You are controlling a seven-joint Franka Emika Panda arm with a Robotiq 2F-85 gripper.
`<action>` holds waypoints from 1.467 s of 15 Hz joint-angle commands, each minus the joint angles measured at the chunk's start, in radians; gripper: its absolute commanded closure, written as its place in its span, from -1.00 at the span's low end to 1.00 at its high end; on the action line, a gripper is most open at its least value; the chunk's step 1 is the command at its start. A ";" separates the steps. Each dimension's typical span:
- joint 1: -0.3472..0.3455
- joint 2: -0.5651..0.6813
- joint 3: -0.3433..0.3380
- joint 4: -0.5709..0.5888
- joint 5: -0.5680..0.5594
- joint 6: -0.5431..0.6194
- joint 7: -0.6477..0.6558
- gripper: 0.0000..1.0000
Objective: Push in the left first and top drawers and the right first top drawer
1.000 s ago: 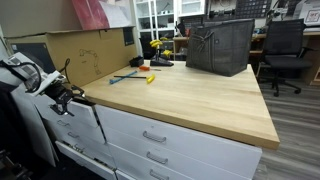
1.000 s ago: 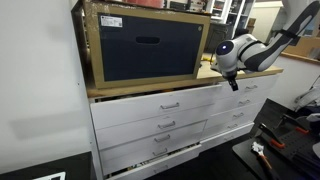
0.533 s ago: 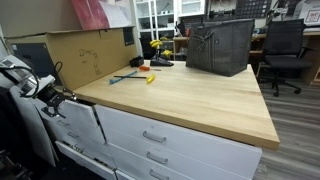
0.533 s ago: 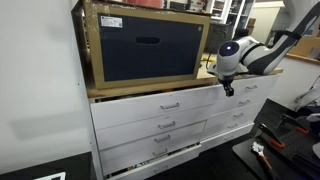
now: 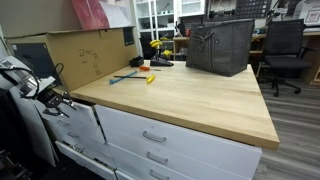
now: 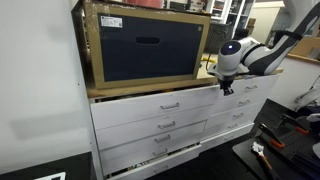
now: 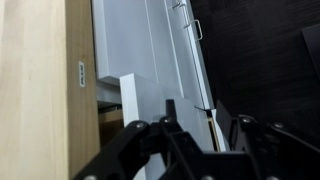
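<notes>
A white dresser with a wooden top [image 5: 190, 95] fills both exterior views. Its narrow drawer fronts with short silver handles [image 5: 70, 128] [image 6: 243, 101] stand at the end by the arm. My gripper [image 5: 62, 100] [image 6: 227, 90] hangs just under the tabletop edge, in front of the top narrow drawer. In the wrist view the gripper [image 7: 205, 118] looks along the white fronts, its fingers [image 7: 170, 115] apart. The thin edge of a drawer front [image 7: 208, 100] runs to the left of both, not clamped. The top narrow drawer sticks out a little.
A cardboard box with a dark panel [image 6: 145, 45] sits on the dresser top. A grey tote [image 5: 220, 45], tools [image 5: 135, 74] and a black object [image 5: 158, 55] lie farther along it. An office chair [image 5: 285, 50] stands behind. Tools lie on a black work surface.
The jaws have narrowed from wide open to about half. The gripper has shifted slightly down, below the dresser's top edge.
</notes>
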 commanded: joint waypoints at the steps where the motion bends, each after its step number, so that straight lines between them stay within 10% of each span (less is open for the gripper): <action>1: -0.011 -0.006 -0.003 -0.002 0.006 0.020 -0.028 0.68; 4: -0.008 0.014 -0.009 0.011 -0.032 0.018 -0.007 1.00; 22: -0.049 0.194 -0.047 0.188 -0.492 0.010 0.204 0.99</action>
